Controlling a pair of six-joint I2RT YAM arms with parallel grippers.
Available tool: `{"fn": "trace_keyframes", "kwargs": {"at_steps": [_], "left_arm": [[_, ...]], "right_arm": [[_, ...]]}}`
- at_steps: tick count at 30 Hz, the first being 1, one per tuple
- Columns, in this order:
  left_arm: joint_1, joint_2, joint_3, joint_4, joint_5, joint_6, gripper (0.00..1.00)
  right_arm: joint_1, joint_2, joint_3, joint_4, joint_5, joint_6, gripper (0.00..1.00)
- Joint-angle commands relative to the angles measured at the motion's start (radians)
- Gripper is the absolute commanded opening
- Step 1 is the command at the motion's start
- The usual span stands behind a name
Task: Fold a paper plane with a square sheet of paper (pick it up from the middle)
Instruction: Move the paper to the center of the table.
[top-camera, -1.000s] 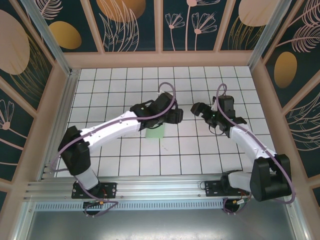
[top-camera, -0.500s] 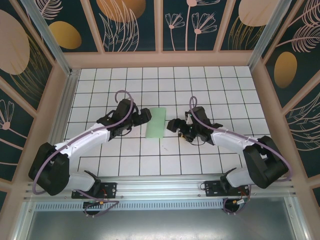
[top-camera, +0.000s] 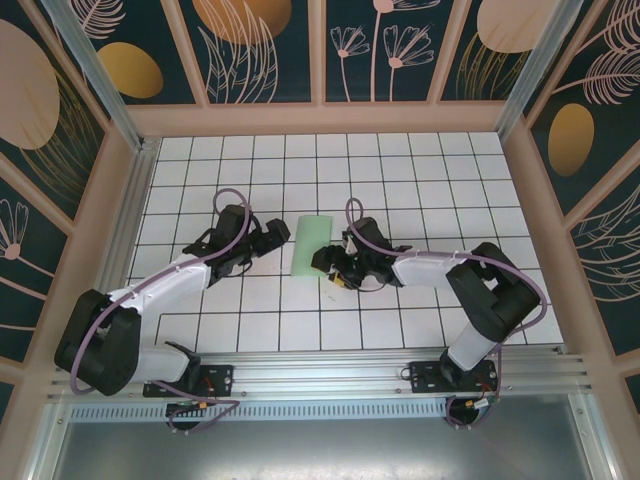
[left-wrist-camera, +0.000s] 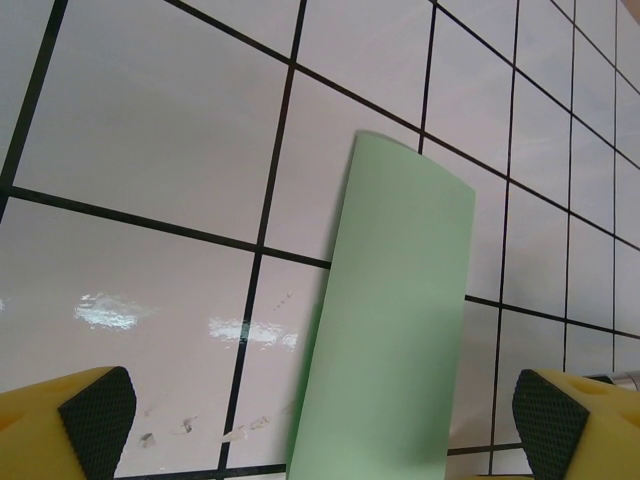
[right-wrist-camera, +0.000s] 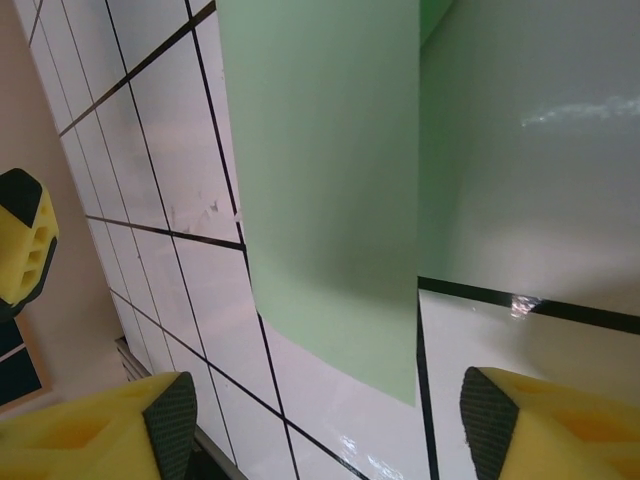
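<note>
The white tiled desk (top-camera: 420, 180) carries the light green sheet of paper (top-camera: 312, 243), a narrow strip lying flat, just beside the left end effector (top-camera: 279, 234), which gapes wide and empty, and at the tip of the right end effector (top-camera: 323, 262) — also spread, holding nothing.

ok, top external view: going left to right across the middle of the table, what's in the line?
left arm's fingers → green paper, lying flat on the tiles → right arm's fingers, at the paper's near right edge.
</note>
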Motion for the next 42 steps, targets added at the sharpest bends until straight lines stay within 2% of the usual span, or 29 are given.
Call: {"fn": "trace_keyframes", "kwargs": {"at_steps": [1, 15, 18, 21, 22, 26, 30, 39, 42], "left_arm": [[0.010, -0.026, -0.013, 0.031, 0.022, -0.006, 0.98], [0.012, -0.026, -0.029, 0.040, 0.035, -0.010, 0.98], [0.012, -0.024, -0.032, 0.048, 0.044, -0.008, 0.99], [0.012, -0.019, -0.046, 0.088, 0.082, -0.009, 0.98], [0.013, -0.013, -0.051, 0.114, 0.109, -0.011, 0.99], [0.010, 0.022, -0.080, 0.290, 0.262, -0.039, 0.97], [-0.004, 0.089, -0.101, 0.468, 0.368, -0.099, 0.89], [-0.090, 0.292, -0.067, 0.648, 0.443, -0.175, 0.60], [-0.095, 0.309, -0.069, 0.660, 0.433, -0.178, 0.55]], "right_arm": [[0.006, 0.028, 0.032, 0.043, -0.022, 0.028, 0.67], [0.003, 0.020, -0.017, 0.118, -0.038, 0.093, 0.29], [0.003, 0.012, -0.016, 0.088, -0.020, 0.093, 0.19], [0.000, -0.004, 0.002, 0.006, 0.015, 0.069, 0.02], [0.000, -0.010, 0.016, -0.040, 0.031, 0.053, 0.00], [-0.003, -0.032, 0.057, -0.222, 0.046, -0.027, 0.00], [-0.013, -0.062, 0.051, -0.363, 0.023, -0.088, 0.00], [-0.032, -0.073, 0.079, -0.468, 0.006, -0.146, 0.00], [-0.032, -0.051, 0.111, -0.474, 0.003, -0.160, 0.00]]}}
